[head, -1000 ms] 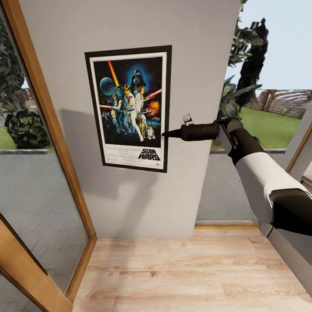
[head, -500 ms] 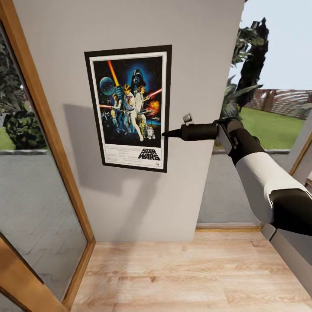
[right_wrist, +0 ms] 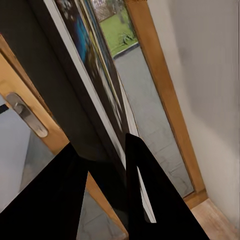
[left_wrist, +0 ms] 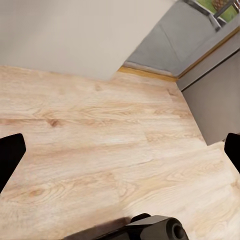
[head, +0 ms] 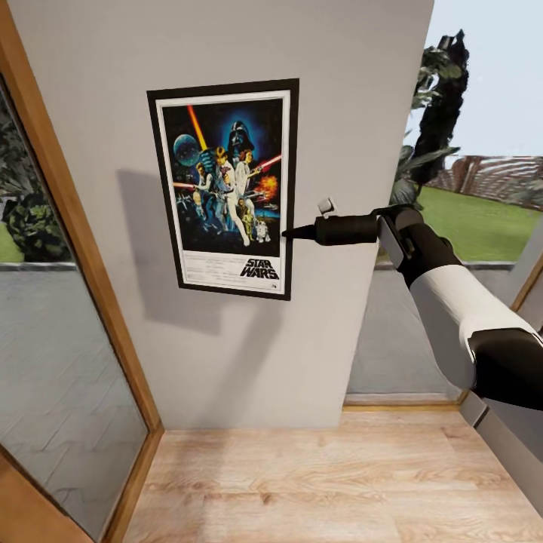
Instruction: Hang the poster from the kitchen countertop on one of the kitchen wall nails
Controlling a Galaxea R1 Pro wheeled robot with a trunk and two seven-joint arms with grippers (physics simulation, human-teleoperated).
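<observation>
The right gripper [head: 290, 233] is pinched shut on the right edge of the poster [head: 226, 181], holding it upright in front of the grey wall [head: 339, 113], presumably to catch a nail.

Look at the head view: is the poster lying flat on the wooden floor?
No. The poster is upright in front of the grey wall, well above the floor, with the right gripper at its right edge.

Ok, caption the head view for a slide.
Right gripper pinching the poster by its edge in front of the grey wall.
</observation>
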